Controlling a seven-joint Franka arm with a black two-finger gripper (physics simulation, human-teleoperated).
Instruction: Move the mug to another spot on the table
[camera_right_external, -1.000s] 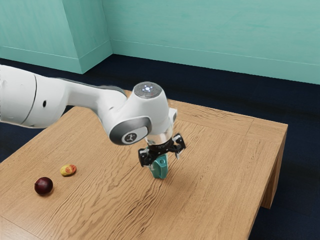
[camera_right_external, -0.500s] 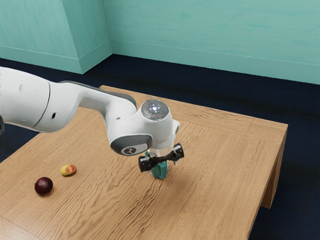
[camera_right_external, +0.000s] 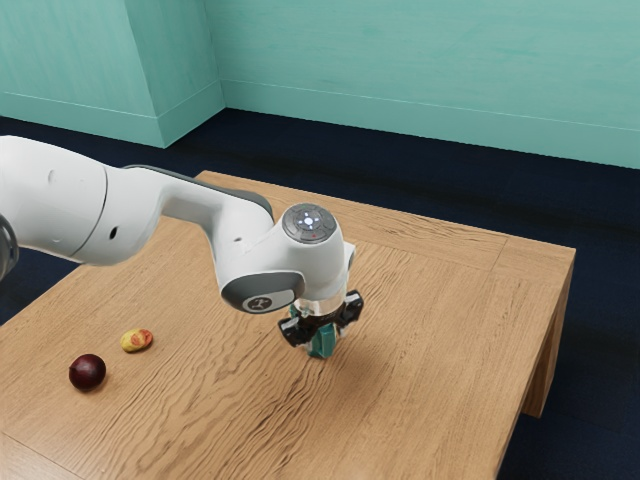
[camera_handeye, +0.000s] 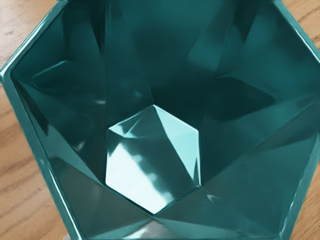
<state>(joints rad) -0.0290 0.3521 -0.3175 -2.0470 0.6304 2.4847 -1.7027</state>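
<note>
The end effector (camera_right_external: 320, 328) is hanging directly over the mug (camera_right_external: 323, 346), which is standing upright near the middle of the tabletop (camera_right_external: 450, 300), its open mouth facing straight up. I cannot tell whether it is gripping the mug.

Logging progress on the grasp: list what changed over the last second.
The black two-finger gripper came down over the teal faceted mug as the white arm lowered. The mug, the dark red round fruit, the yellow-red fruit and the wooden table stayed put.
</note>
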